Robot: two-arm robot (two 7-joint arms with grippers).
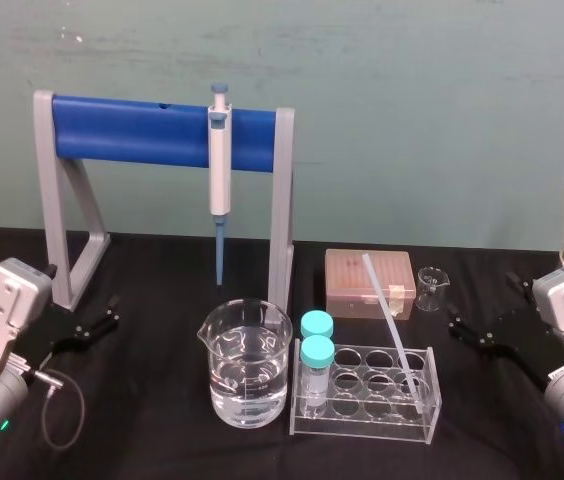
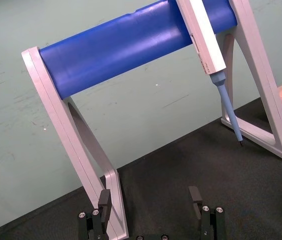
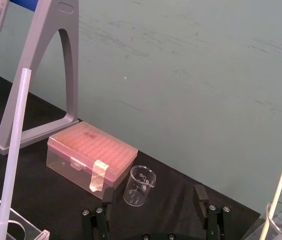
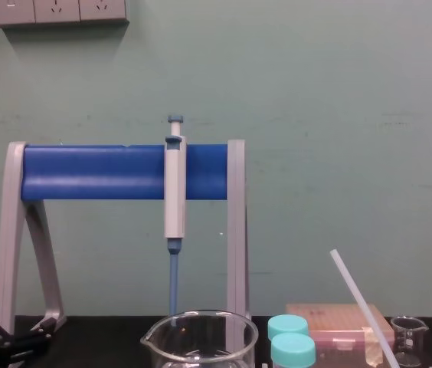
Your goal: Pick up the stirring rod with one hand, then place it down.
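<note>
We see a black-covered table [image 1: 162, 440] from the robot's head. Near the middle stands a clear rack [image 1: 362, 420] with round holes. The stirring rod [image 1: 390, 325], long, thin and milky white, stands in one of the rack's right-hand holes. It is tilted, and its upper end leans back and to the left toward a pink lidded box [image 1: 369, 283] behind the rack. Nothing grips the rod.

Two vials with teal caps [image 1: 316, 350] stand in the rack's left end. Just left of the rack is a large glass beaker [image 1: 245, 365] partly filled with clear liquid. A small empty beaker [image 1: 429, 288] sits just right of the pink box. Behind these, a grey stand with a blue crossbar [image 1: 132, 133] carries a hanging pipette [image 1: 220, 170].

The left tool [image 1: 112, 312] sits low at the table's left side, near the stand's left foot. Its fingers are spread apart and hold nothing. The right tool [image 1: 484, 308] sits low at the table's right side, well apart from the rod. Its fingers are likewise spread and empty.
</note>
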